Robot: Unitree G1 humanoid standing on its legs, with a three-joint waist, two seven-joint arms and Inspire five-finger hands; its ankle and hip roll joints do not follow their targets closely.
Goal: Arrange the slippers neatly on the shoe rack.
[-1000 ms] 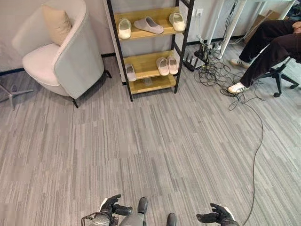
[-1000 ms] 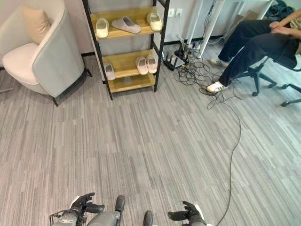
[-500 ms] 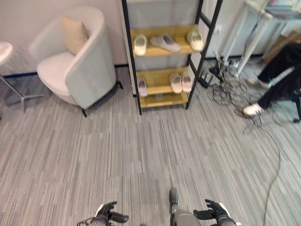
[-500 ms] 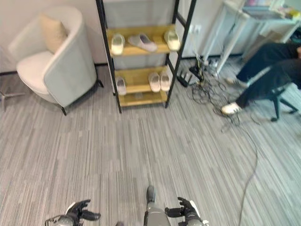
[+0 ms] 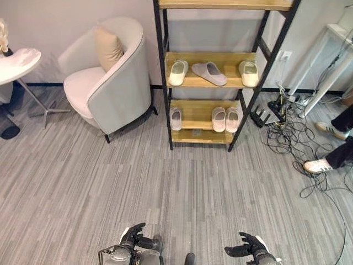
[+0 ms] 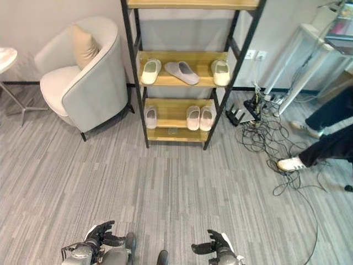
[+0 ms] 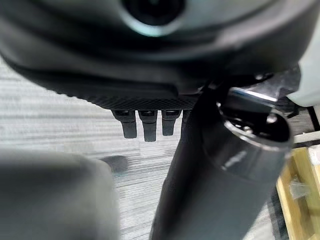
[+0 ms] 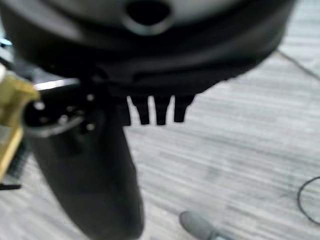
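Note:
The shoe rack (image 5: pixel 163 83), black-framed with wooden shelves, stands against the far wall. Its middle shelf holds a cream slipper (image 5: pixel 177 72), a grey slipper (image 5: pixel 209 73) lying askew, and another cream slipper (image 5: pixel 249 73). On the shelf below sit a single grey slipper (image 5: pixel 175 118) and a pale pair (image 5: pixel 225 118) side by side. My left hand (image 5: pixel 134 240) and right hand (image 5: pixel 248 251) hang low at the near edge, far from the rack. Both are open and hold nothing, their fingers (image 7: pixel 144 125) relaxed over the floor.
A grey armchair (image 5: pixel 116 91) with a beige cushion stands left of the rack, a small white round table (image 5: pixel 16 58) further left. Tangled cables (image 5: pixel 295 130) and a power strip lie right of the rack, beside a seated person's shoe (image 5: pixel 315 165). Grey carpet stretches between me and the rack.
The camera has shifted, so the rack now sits nearer the middle and the round table has come into view. Both hands stay low and empty.

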